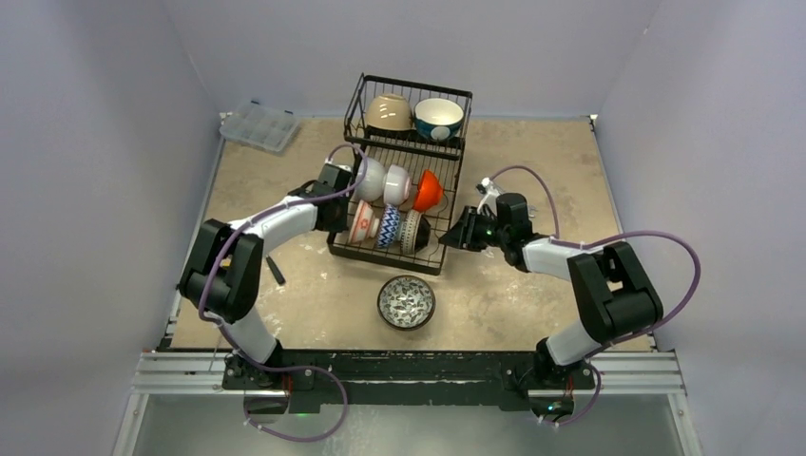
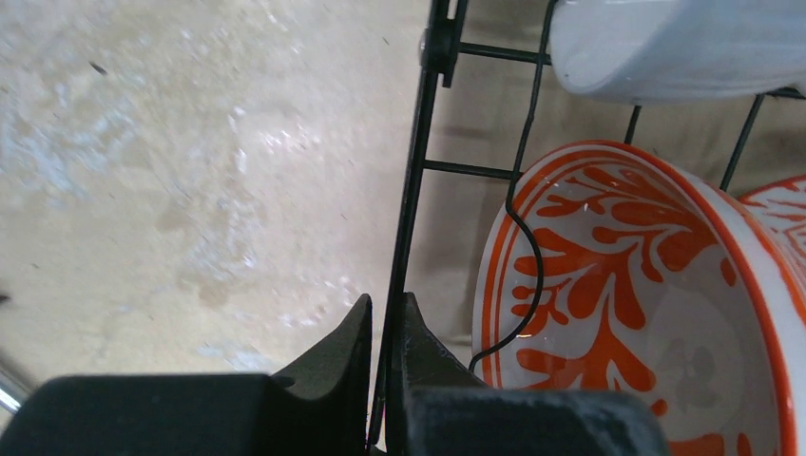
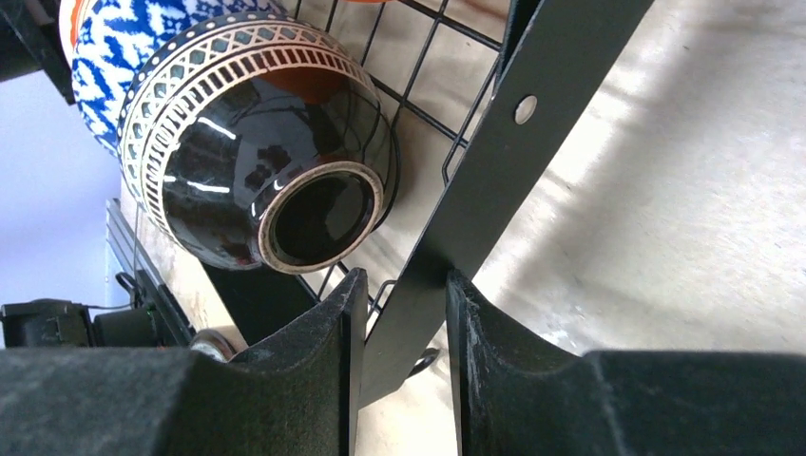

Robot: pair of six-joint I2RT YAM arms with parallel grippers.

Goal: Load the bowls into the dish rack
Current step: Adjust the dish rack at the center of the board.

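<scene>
Top view: dish rack (image 1: 380,260) mid-counter (image 1: 532,171). Tan bowl (image 1: 388,112) and teal bowl (image 1: 438,119) in the raised basket, six more on edge in the slotted base. One patterned bowl (image 1: 407,302) upright on the counter, just in front of the rack. Left gripper (image 1: 336,201) at the rack's left edge, right gripper (image 1: 458,233) at its right edge.

Left wrist: fingers pinched together on the rack's thin left side rail. Orange-leaf bowl (image 2: 646,313) just beside it, inside the rack.

Right wrist: fingers straddling the rack's flat side bar, close to both faces. Firm clamp or slight gap, cannot tell. Glossy black bowl (image 3: 257,161) on edge behind the bar.
</scene>
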